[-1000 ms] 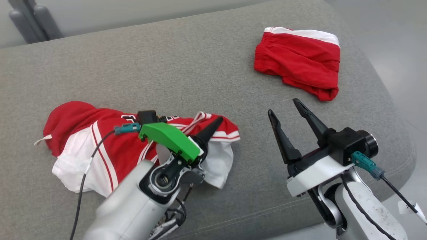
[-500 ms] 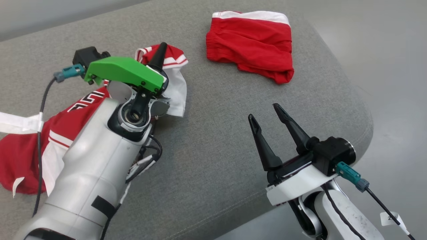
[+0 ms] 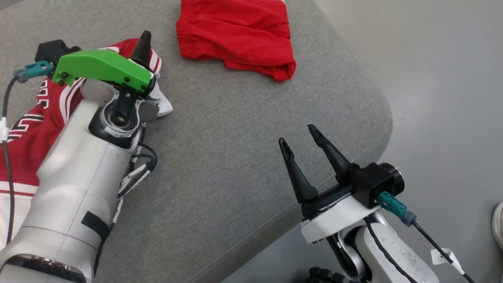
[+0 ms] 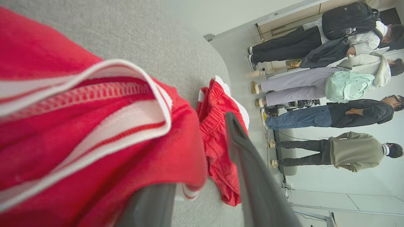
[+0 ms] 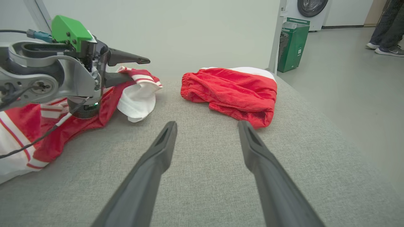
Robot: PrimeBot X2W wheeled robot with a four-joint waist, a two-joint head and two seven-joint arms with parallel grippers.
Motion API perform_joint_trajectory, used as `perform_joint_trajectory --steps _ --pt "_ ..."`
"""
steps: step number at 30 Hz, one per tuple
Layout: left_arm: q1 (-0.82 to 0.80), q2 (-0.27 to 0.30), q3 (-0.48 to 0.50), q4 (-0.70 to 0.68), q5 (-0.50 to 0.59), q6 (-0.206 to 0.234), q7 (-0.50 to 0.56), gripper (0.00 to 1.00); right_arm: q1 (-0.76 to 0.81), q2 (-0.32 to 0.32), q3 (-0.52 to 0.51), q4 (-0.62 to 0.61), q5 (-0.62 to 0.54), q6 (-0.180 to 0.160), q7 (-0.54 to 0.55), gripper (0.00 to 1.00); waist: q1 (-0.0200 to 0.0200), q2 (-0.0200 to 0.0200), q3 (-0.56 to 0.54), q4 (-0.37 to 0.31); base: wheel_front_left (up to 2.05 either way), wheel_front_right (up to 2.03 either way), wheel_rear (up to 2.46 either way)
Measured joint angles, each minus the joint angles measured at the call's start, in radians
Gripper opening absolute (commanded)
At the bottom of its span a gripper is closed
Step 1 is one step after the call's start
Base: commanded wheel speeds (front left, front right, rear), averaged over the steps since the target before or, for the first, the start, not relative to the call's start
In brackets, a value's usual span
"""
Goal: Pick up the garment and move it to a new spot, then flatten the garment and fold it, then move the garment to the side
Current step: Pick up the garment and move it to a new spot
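Note:
The garment is a red and white jersey (image 3: 35, 125) lying crumpled on the left of the grey cushion (image 3: 235, 137). My left gripper (image 3: 145, 51) is at its striped edge, jaws apart. In the right wrist view the left gripper (image 5: 139, 67) shows its upper finger bare, and the jersey (image 5: 79, 123) drapes over the lower one. The left wrist view has the striped hem (image 4: 79, 126) over one finger, with the other finger (image 4: 249, 176) clear. My right gripper (image 3: 297, 135) hovers open near the cushion's front right edge, nothing between its fingers (image 5: 207, 124).
Red shorts (image 3: 235, 35) lie folded at the cushion's far end, a short way beyond the jersey's edge. The cushion's rounded edge drops to bare floor on the right. A green bin (image 5: 292, 44) stands beyond it. Several people (image 4: 331, 85) stand across the room.
The head camera has swung, shifting the whole picture. My left gripper carried the jersey's striped edge toward the shorts, and its jaws have parted. The right gripper stays open.

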Motion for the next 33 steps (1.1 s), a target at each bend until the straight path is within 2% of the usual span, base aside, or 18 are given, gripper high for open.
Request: perform_joint_trajectory --steps 8,18,22,25,28,31,33 --pt "0.003 -0.040 -0.026 0.036 -0.022 0.000 0.035 1.00 -0.042 0.000 0.012 0.044 -0.002 0.010 -0.005 1.00 0.0000 0.0000 -0.039 0.005 0.18 0.18 0.18" --pt "0.007 -0.086 -0.068 0.041 -0.031 0.000 0.066 1.00 -0.041 -0.008 -0.025 0.087 -0.002 0.009 -0.010 1.00 0.0000 0.0000 -0.096 0.077 0.00 0.00 0.00" --pt "0.056 -0.099 -0.069 0.010 -0.107 0.000 0.115 1.00 -0.039 -0.027 -0.039 0.110 0.000 0.008 -0.010 1.00 0.0000 0.0000 -0.123 0.115 0.00 0.00 0.00" --pt "0.131 -0.106 -0.066 -0.024 -0.219 0.004 0.187 1.00 -0.033 -0.038 -0.049 0.125 0.006 0.008 -0.010 1.00 0.0000 0.0000 -0.149 0.145 0.00 0.00 0.00" --pt "0.196 -0.099 -0.112 -0.082 -0.287 0.004 0.223 1.00 -0.017 -0.041 -0.050 0.133 0.009 0.009 -0.010 1.00 0.0000 -0.0001 -0.175 0.177 0.00 0.00 0.00" --pt "0.216 -0.099 -0.173 -0.164 -0.288 0.004 0.204 1.00 -0.003 -0.043 -0.051 0.136 0.017 0.009 -0.010 1.00 0.0000 0.0000 -0.202 0.211 0.00 0.00 0.00" --pt "0.214 -0.098 -0.211 -0.205 -0.231 -0.005 0.160 1.00 0.008 -0.051 -0.053 0.137 0.018 0.009 -0.010 1.00 0.0000 0.0000 -0.218 0.235 0.00 0.00 0.00"
